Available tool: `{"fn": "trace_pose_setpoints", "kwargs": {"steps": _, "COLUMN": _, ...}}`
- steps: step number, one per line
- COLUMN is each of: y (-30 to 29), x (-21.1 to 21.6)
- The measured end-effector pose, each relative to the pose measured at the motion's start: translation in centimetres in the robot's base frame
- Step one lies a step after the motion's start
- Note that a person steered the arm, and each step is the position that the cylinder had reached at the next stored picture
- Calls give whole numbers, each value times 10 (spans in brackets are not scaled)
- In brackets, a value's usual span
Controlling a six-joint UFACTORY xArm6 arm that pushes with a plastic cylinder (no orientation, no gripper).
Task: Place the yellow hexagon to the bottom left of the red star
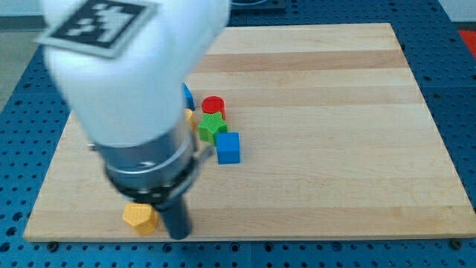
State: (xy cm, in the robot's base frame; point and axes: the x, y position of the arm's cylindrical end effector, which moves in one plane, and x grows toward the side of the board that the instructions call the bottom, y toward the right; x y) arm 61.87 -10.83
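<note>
The yellow hexagon (pixel 140 217) lies near the board's bottom edge at the view's lower left. My tip (pixel 178 235) is just to the right of it, close to or touching its right side. No red star shows; the arm's white body (pixel 126 67) hides much of the board's left part. A red cylinder (pixel 213 106) stands near the middle, above a green block (pixel 211 128).
A blue cube (pixel 228 147) sits right below the green block. A second blue block (pixel 188 95) and a small yellow piece (pixel 191 117) peek out from behind the arm. The wooden board (pixel 335 149) rests on a blue perforated table.
</note>
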Motion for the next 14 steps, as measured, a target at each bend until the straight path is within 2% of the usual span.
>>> {"fn": "trace_pose_setpoints", "kwargs": {"steps": 1, "y": -55, "x": -6}}
{"fn": "trace_pose_setpoints", "kwargs": {"steps": 3, "y": -88, "x": 0}}
{"fn": "trace_pose_setpoints", "kwargs": {"steps": 5, "y": -118, "x": -41}}
{"fn": "trace_pose_setpoints", "kwargs": {"steps": 6, "y": -120, "x": -45}}
{"fn": "trace_pose_setpoints", "kwargs": {"steps": 8, "y": -115, "x": -26}}
{"fn": "trace_pose_setpoints", "kwargs": {"steps": 11, "y": -115, "x": -70}}
{"fn": "trace_pose_setpoints", "kwargs": {"steps": 14, "y": -116, "x": -77}}
